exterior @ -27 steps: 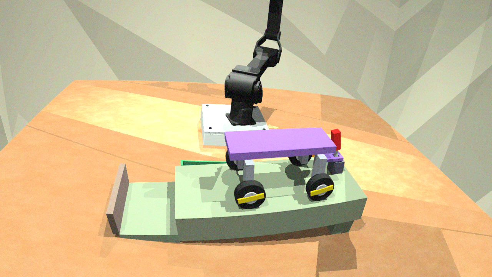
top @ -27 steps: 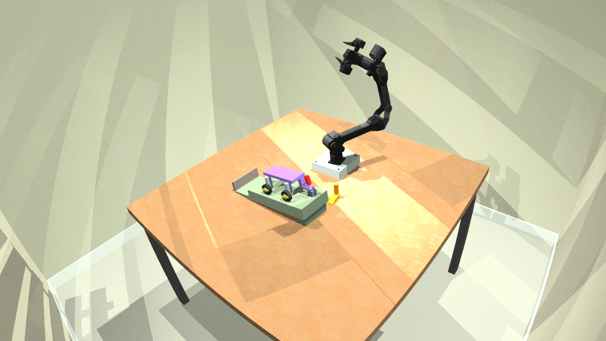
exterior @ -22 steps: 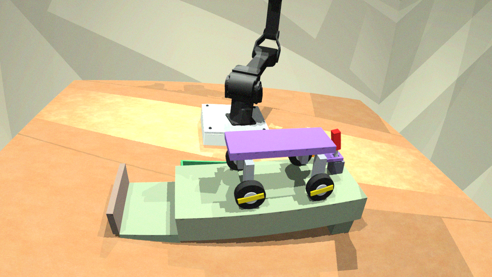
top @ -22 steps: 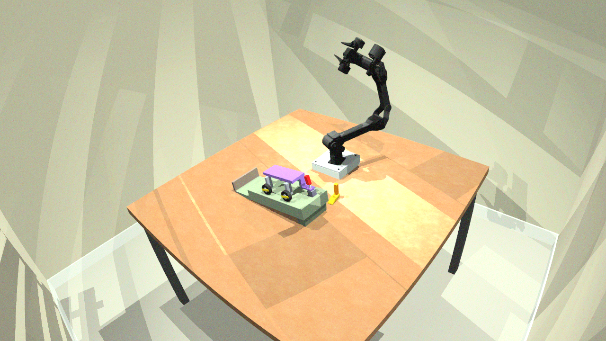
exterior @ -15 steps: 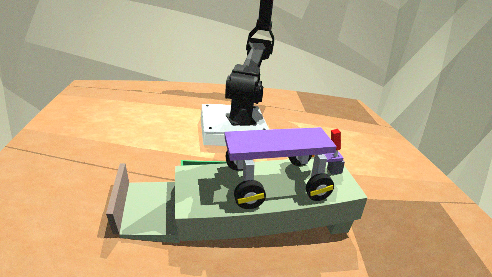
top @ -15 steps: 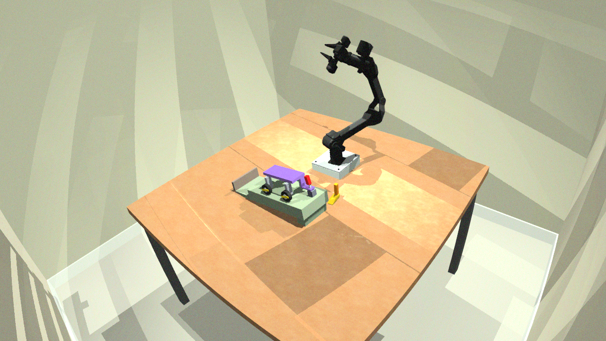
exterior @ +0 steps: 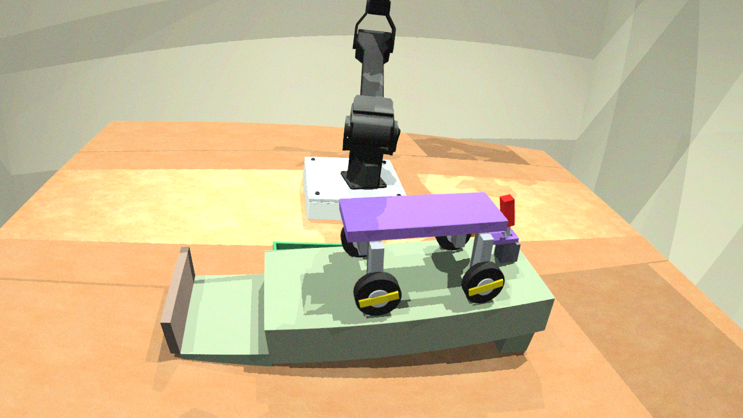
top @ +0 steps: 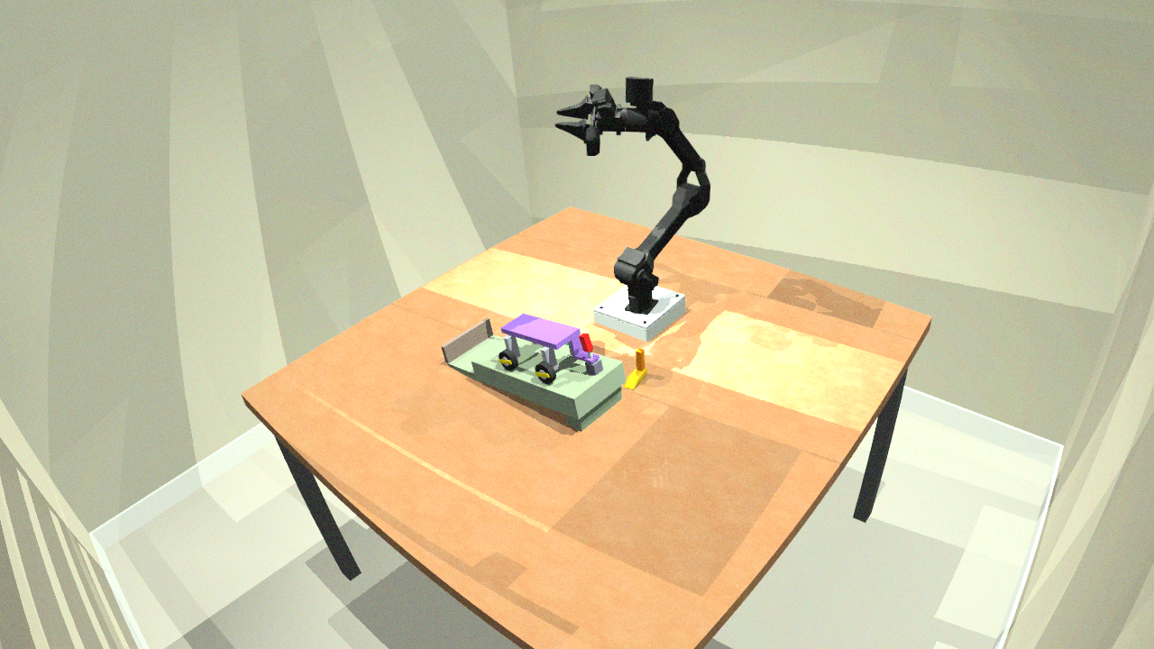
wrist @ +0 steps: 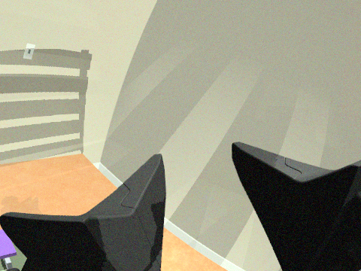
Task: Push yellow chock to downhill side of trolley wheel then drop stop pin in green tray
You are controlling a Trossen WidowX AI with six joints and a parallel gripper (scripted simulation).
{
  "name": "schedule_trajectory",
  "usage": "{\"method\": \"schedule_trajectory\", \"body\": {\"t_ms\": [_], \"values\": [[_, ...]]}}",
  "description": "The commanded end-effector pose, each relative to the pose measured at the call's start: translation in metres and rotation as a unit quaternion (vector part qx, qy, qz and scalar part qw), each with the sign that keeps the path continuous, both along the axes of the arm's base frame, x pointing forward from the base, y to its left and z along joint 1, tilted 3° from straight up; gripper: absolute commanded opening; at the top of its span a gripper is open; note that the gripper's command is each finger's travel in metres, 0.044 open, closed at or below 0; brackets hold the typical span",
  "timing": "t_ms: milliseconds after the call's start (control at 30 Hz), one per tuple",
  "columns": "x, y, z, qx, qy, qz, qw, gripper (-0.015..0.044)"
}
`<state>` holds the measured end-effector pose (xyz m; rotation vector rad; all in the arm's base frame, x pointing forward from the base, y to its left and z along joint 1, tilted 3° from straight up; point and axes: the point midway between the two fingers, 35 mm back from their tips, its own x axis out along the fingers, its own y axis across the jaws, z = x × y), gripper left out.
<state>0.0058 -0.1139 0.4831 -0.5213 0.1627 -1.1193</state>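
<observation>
The trolley, with its purple deck, stands on the pale green ramp. The red-headed stop pin is upright in the bracket at the trolley's uphill end. The yellow chock with its orange handle stands on the table beside the ramp's uphill end, away from the wheels. Only an edge of the green tray shows behind the ramp. My gripper is partly open and empty, high above the table, far from trolley, pin and chock.
The ramp's downhill end has an upright brown end board. The arm's white base stands behind the ramp. The table carries all of these.
</observation>
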Motion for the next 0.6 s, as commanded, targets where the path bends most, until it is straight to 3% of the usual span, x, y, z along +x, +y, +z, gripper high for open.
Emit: {"method": "schedule_trajectory", "body": {"t_ms": [0, 567], "values": [[0.047, -0.004, -0.017, 0.066, -0.022, 0.067, 0.995, 0.019], [0.194, 0.041, -0.117, 0.404, -0.071, 0.207, 0.888, 0.019]]}}
